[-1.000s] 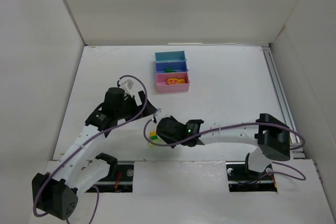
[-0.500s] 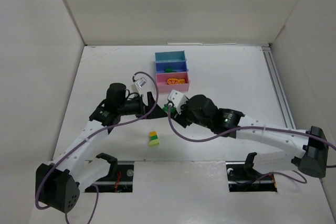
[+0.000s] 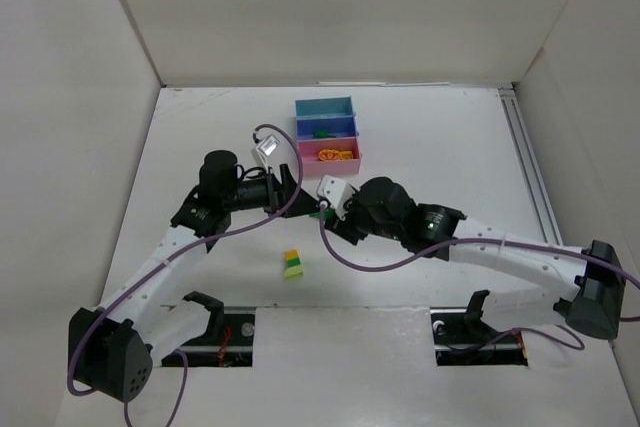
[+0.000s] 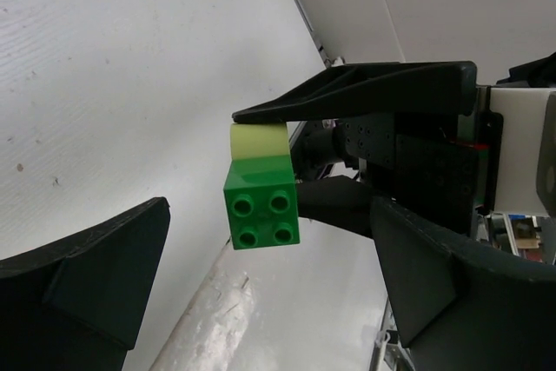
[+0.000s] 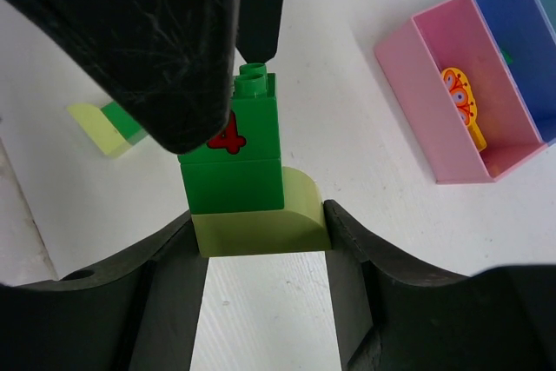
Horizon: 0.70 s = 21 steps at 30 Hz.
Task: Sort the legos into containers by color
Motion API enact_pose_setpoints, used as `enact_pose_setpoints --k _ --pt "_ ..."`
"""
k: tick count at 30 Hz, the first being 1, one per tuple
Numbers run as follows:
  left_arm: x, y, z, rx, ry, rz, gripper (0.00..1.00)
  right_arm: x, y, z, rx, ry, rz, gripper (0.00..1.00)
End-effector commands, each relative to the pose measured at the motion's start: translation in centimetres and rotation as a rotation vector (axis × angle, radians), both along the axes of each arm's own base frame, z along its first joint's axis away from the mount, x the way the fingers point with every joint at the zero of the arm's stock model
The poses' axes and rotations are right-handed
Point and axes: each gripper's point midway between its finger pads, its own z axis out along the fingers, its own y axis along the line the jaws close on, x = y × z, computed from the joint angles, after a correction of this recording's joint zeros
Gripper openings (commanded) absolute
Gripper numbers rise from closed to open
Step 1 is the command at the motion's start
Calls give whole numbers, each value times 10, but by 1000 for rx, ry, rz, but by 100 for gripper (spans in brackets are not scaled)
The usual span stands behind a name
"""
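Partly sorted: orange piece [image 5: 459, 93] in pink tray [image 5: 404, 102]. Green stack [image 5: 234, 171] clamped in right gripper [image 5: 261, 241]; left gripper [image 4: 265, 241] agape. Yellow-green pair [image 3: 293, 264] unsorted.

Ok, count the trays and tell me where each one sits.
3, joined in a row: the teal tray at the far end, the blue tray in the middle, the pink tray at the near end. None looks hidden.

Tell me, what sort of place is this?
Probably a robotics lab test cell: two robot arms bolted to a white table, plain white boards walling it in, and toy bricks with small coloured trays.
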Motion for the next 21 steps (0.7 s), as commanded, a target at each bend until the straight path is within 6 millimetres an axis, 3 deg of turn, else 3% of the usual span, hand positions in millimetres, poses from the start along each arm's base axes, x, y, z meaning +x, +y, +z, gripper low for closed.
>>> enact_pose_setpoints --k 1,4,6,10,14,18,21 --pt "6 0 14 10 -66 15 99 6 7 47 119 -71 13 19" --pt "8 1 15 13 -77 34 99 6 7 57 160 -75 34 19" --pt "7 1 11 14 -58 36 98 2 10 57 166 -65 57 20" --pt "3 -2 15 -1 -76 9 85 0 13 54 157 -61 79 20" --pt "1 -4 24 -24 -113 -11 84 1 21 52 159 -50 100 20" --pt "0 -6 22 -31 -94 -34 70 4 23 56 161 -67 96 20" --pt "-2 -6 22 -34 -93 -43 50 8 21 56 161 -68 86 20"
